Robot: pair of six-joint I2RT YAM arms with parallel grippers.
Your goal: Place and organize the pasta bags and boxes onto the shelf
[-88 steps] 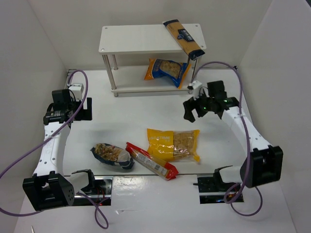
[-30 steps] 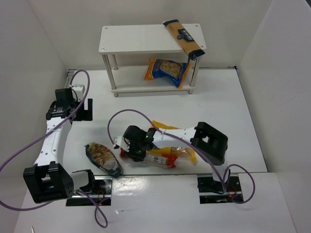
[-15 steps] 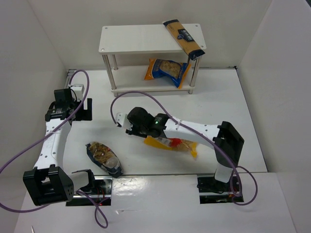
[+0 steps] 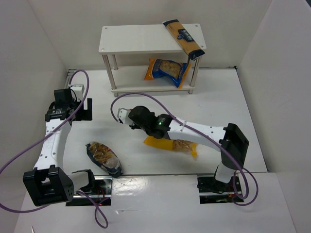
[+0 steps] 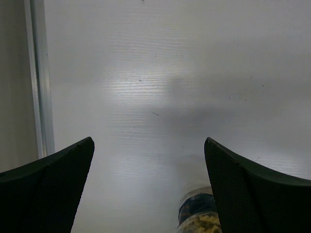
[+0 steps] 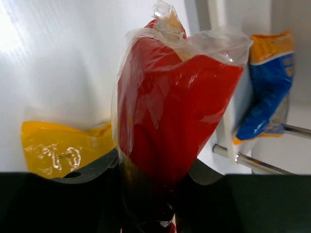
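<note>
My right gripper (image 4: 134,120) reaches across the table's middle, shut on the long red pasta pack (image 6: 170,107); the pack stands up between the jaws in the right wrist view and is hidden under the arm from above. The yellow bag (image 4: 171,144) (image 6: 58,148) lies on the table just below that arm. On the white shelf (image 4: 136,39), the tan-and-navy spaghetti pack (image 4: 183,38) lies across the top board's right end and the blue-orange bag (image 4: 167,71) (image 6: 269,87) leans on the lower board. The dark-blue clear bag (image 4: 103,158) (image 5: 198,216) lies front left. My left gripper (image 4: 80,108) (image 5: 148,160) hangs open over bare table.
White walls enclose the table on the left, back and right. A metal rail (image 5: 39,77) runs along the left edge. Purple cables loop from both arms; the right arm's cable (image 4: 116,104) arcs over the table's middle. Both arm bases sit at the near edge.
The right gripper has lifted the red pack off the table and carried it back toward the shelf. The yellow bag has shifted slightly. The left arm stays put.
</note>
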